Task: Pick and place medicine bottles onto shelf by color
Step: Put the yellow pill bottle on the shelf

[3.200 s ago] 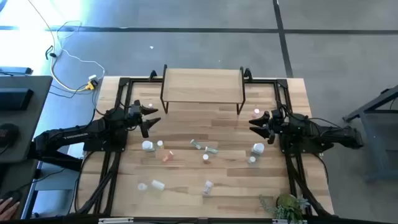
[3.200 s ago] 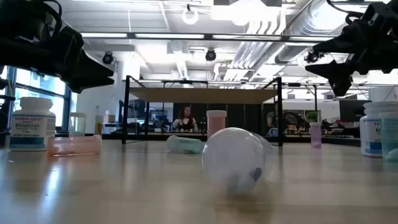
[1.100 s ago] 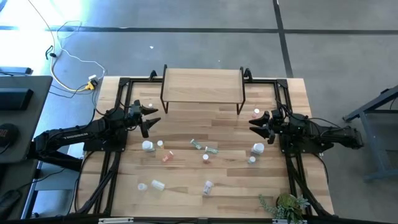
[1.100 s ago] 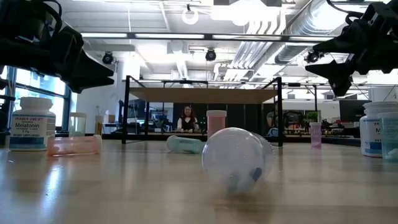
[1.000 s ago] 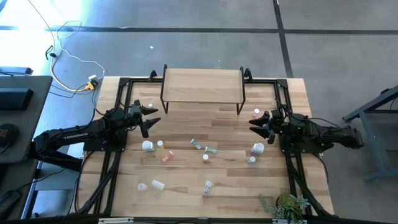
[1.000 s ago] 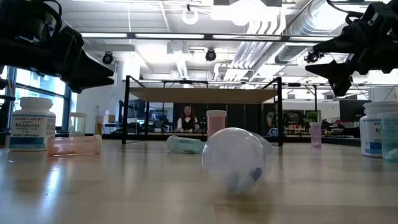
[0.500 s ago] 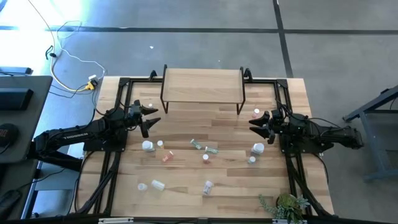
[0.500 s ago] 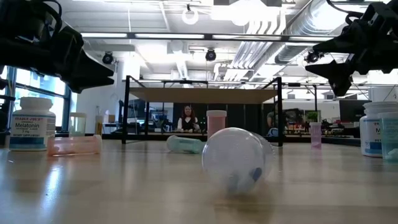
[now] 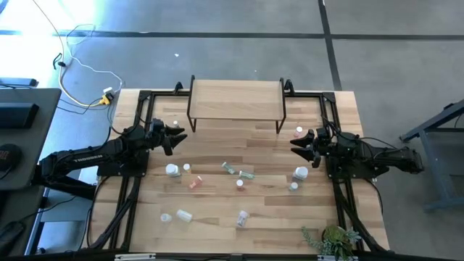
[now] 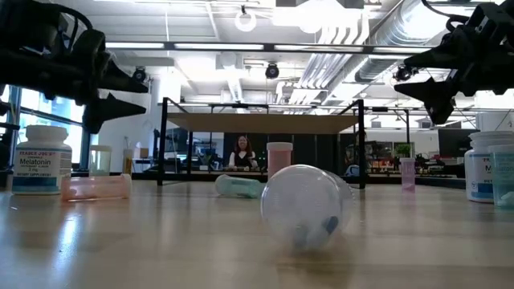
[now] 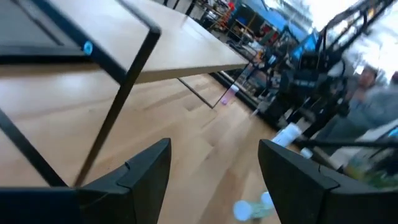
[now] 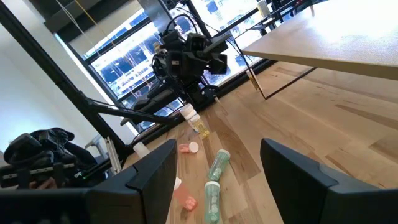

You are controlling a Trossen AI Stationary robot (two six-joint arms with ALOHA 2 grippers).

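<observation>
the left tool [image 9: 176,135] hangs spread and empty at about 9 o'clock of the table [image 9: 217,225], and two bottles, a white one [image 9: 172,170] and a small capped one [image 9: 187,168], stand toward 6 o'clock of it, so i judge the left arm the nearer for these. two green bottles [image 9: 239,172] lie on their sides mid-table, and the shelf [image 9: 235,100] at 12 o'clock bears nothing. the right tool [image 9: 299,144] hangs spread and empty at 3 o'clock, a pink bottle [image 9: 299,131] just beside it and a white jar [image 9: 300,173] toward 6 o'clock.
</observation>
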